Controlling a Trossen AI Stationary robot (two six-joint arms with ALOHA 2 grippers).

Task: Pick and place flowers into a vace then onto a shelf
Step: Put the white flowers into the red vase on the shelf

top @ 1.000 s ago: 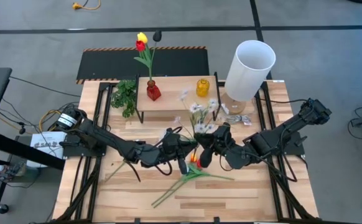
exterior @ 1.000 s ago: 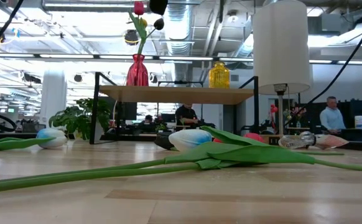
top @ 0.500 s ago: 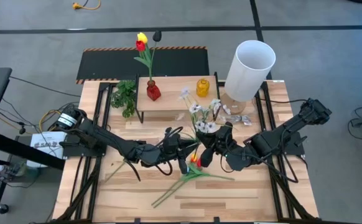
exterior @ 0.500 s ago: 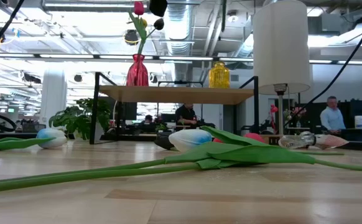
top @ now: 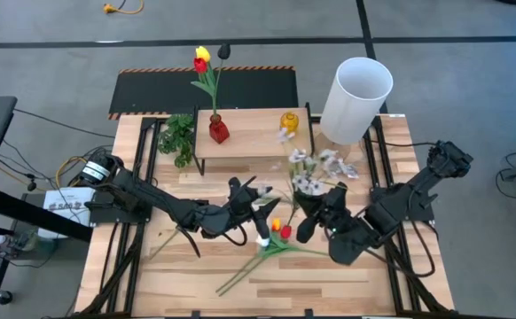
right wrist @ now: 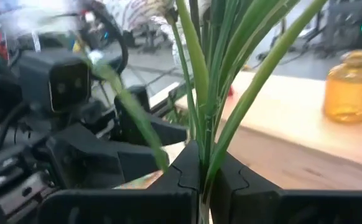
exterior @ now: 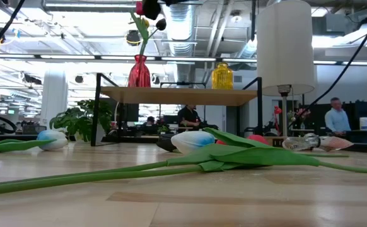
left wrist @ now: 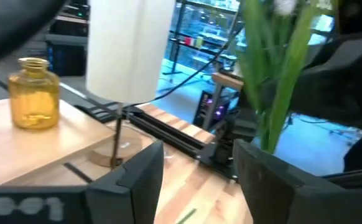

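Centre of the high frame: right gripper clenched on the stems of a white blossom spray, heads pointing toward the yellow bottle on the shelf. Just left of it, left gripper released, fingers spread, holding nothing. Below both, tulips flat on the table. Upper centre: red vase on the shelf with red and yellow tulip. Upper right: white lamp.
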